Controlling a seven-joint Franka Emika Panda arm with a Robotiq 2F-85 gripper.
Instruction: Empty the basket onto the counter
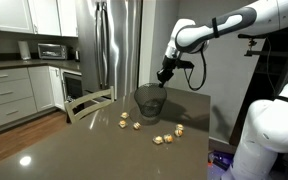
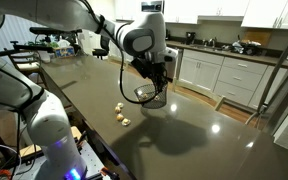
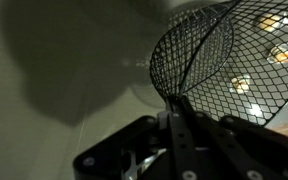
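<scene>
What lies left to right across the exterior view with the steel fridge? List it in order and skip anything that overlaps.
toaster oven → steel fridge → black wire-mesh basket → white robot base. The gripper and the pale scattered pieces overlap the basket, so they are left out.

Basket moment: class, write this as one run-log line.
jaws: shut on rim of small round black wire-mesh basket | basket: looks empty | small pale pieces: scattered on dark glossy counter
</scene>
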